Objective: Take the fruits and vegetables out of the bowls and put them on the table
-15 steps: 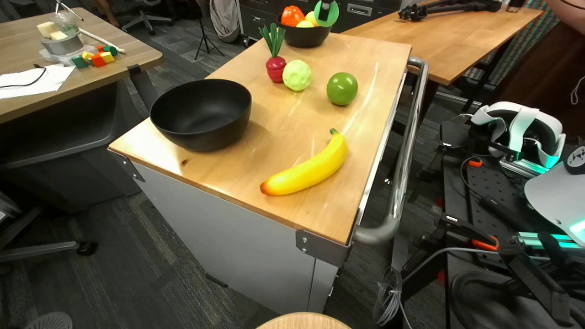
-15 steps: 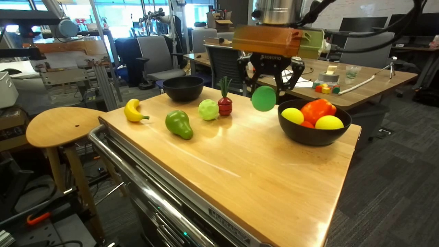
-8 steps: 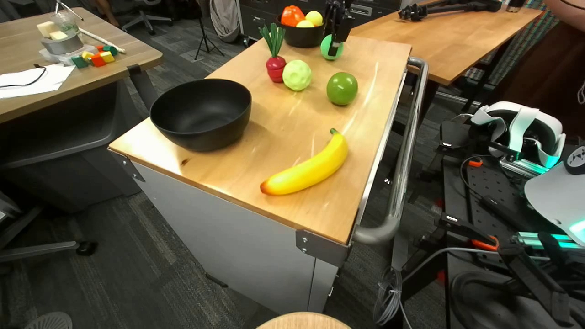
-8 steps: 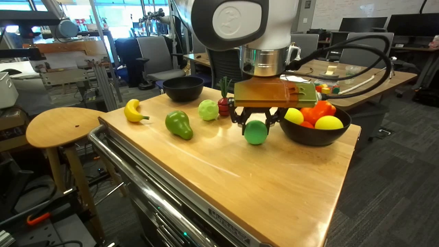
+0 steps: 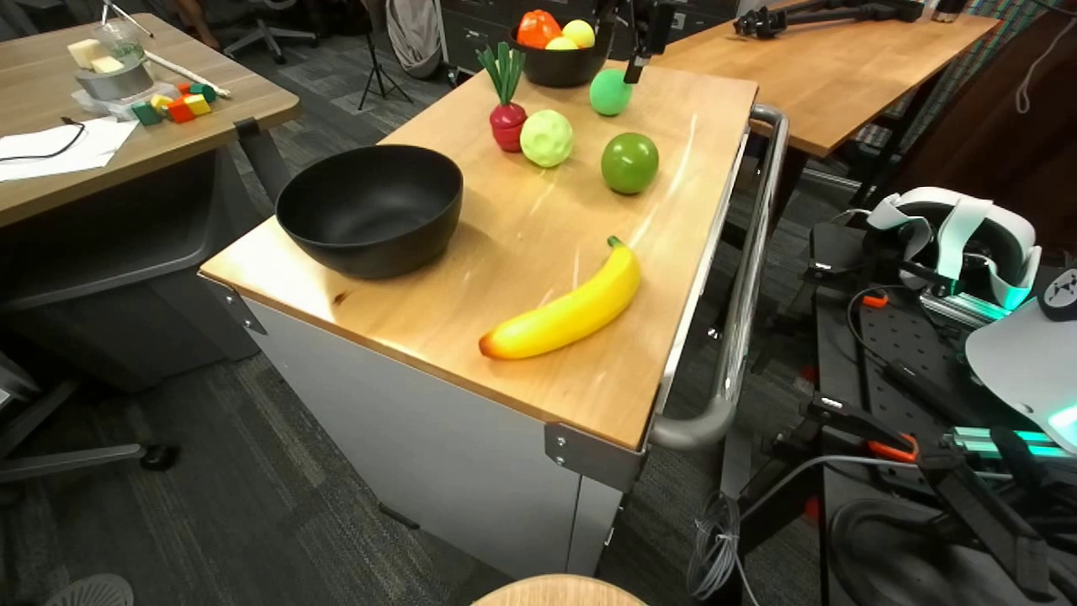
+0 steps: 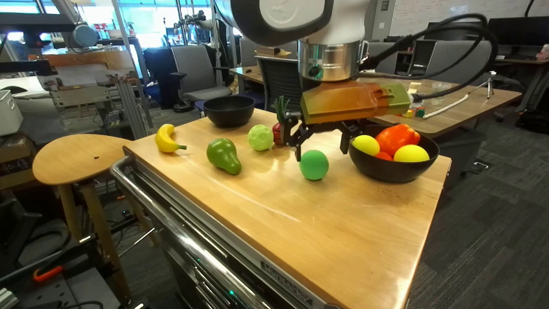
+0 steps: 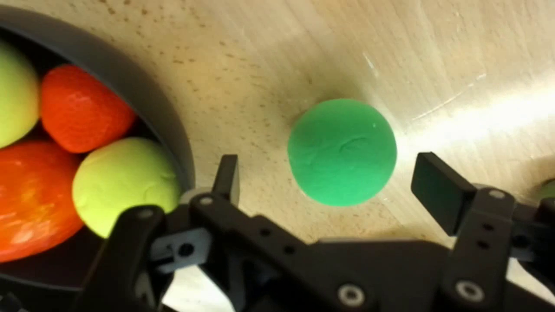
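A green ball (image 6: 314, 165) rests on the wooden table (image 6: 343, 240). Just above it, my gripper (image 6: 321, 153) is open and tilted. In the wrist view the ball (image 7: 342, 151) sits apart from both fingers (image 7: 438, 190). One black bowl (image 6: 392, 171) holds a red-orange pepper (image 6: 396, 138), yellow-green round fruits (image 7: 125, 182) and a small red piece (image 7: 84, 108). The other bowl (image 5: 370, 219) has nothing in it. On the tabletop lie a banana (image 5: 564, 311), a green pear-shaped fruit (image 6: 224, 155), a pale green round one (image 5: 547, 139) and a red root with green top (image 5: 508, 126).
The filled bowl's rim (image 7: 173, 125) is close beside my left-hand finger in the wrist view. A metal bar handle (image 5: 745, 286) runs along one table side. Beyond stands a desk (image 6: 467, 103) with small blocks; a wooden stool (image 6: 81, 156) is near the far end.
The green ball came down from beside the filled bowl onto the table. My gripper then opened, let it go, and rose slightly with a tilt.
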Tool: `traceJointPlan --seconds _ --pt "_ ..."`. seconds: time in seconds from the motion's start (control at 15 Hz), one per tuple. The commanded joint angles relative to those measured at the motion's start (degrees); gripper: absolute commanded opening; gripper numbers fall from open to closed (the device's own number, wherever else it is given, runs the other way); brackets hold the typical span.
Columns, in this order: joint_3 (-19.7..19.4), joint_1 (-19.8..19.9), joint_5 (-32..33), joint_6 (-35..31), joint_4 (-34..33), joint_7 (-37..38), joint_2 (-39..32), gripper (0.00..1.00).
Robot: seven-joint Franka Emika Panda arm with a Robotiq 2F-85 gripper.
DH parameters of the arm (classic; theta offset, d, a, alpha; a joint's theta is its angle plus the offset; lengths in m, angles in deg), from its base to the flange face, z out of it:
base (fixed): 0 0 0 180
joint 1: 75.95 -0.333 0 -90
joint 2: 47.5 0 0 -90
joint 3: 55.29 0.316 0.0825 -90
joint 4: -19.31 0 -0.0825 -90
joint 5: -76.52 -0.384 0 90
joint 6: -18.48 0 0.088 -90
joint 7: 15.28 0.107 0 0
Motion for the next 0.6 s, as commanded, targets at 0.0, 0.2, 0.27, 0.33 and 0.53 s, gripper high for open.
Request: traceJointPlan --seconds 0.0,0.2,0.27,0.33,0.53 --pt "-1.2 0.3 -3.2 8.4 -2.4 -1.6 6.2 1.0" --pt "-3.9 -0.4 -5.0 20.8 -12.5 8.5 4.3 1.0" --pt "-4.7 -0.3 -5.0 24.0 -16.9 11.6 2.2 1.0" --pt "-5.2 -0.1 -6.3 26.1 -20.7 13.9 0.3 1.0" --pt "-5.8 0.8 -11.2 26.0 -30.3 20.6 -5.2 1.0"
